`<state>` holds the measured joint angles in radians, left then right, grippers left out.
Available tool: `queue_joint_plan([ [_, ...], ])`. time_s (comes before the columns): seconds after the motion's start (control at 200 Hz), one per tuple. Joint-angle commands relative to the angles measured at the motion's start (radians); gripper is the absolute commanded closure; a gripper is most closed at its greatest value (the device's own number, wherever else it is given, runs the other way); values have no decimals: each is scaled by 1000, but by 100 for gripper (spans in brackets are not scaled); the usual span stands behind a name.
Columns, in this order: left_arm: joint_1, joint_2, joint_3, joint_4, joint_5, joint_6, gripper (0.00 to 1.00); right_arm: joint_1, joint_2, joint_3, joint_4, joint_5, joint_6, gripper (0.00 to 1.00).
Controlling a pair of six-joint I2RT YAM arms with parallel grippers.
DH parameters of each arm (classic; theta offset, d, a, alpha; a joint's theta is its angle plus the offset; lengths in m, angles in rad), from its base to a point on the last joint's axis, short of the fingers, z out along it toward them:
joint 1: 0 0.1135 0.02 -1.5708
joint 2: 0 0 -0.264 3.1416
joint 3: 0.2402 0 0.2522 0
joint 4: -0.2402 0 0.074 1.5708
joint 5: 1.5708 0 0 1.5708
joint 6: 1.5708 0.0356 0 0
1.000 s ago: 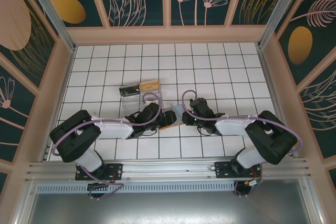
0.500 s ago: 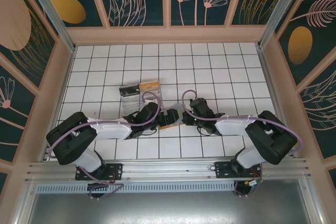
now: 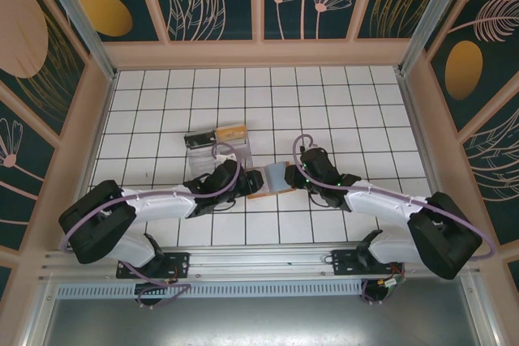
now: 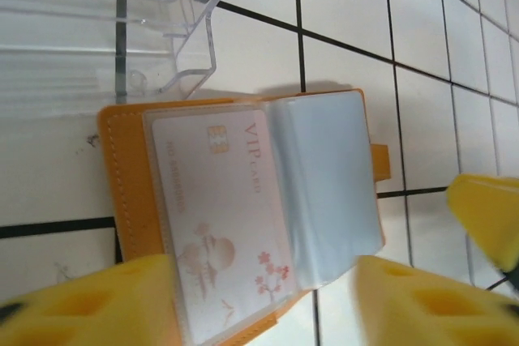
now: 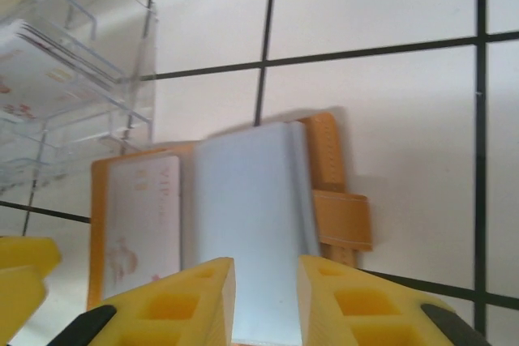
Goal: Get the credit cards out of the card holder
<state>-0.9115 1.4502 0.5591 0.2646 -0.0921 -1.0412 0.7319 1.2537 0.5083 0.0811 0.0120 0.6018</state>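
**A:** Between the left gripper (image 4: 263, 271) fingers: near edge of the wallet (image 4: 122, 184), lying open and flat on the table. Jaws wide apart, gripping nothing.

**B:** Right side?

**A:** Right gripper (image 5: 266, 285) jaws nearly closed, with a pale blue leaf (image 5: 243, 192) running down between them. Doesn't look pinched. Can't tell if it's a bare card or an empty sleeve.

**B:** Cards?

**A:** One white VIP card (image 4: 215, 208) under a clear sleeve, on the page just ahead of the left jaws. More cards sit in the clear tray (image 4: 195, 34) beyond the wallet.

**B:** Handling?

**A:** My read: the card is light, stiff and slick. The sleeve is soft film and will likely drag with it. The wallet is light too, so it'll slide or lift unless pinned. Take the card by the edge at the sleeve mouth, pinch face to face, pull straight along the sleeve. Can't see which side the mouth is on.

**B:** Risk?

**A:** Thin edge, probably slips off the pads. Hold the orange cover down with the other jaws.
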Motion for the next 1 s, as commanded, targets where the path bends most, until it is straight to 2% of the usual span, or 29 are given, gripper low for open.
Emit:
queue_joint_plan([
  [0.0, -1, -6, -11, -14, -43, 13, 66, 0, 10, 42, 15, -76, -4, 76],
  [0.075, 4, 11, -6, -7, -45, 18, 85, 7, 35, 58, 36, -109, 2, 79],
  [0.155, 10, 33, -4, 11, -38, 21, 92, 10, 76, 78, 59, -161, 10, 82],
  [0.515, 16, 110, -16, 30, -17, 13, 95, 15, 261, 148, 119, -302, 58, 84],
  [0.996, 15, 154, -33, 50, 0, -6, 97, 9, 370, 156, 158, -349, 98, 80],
])
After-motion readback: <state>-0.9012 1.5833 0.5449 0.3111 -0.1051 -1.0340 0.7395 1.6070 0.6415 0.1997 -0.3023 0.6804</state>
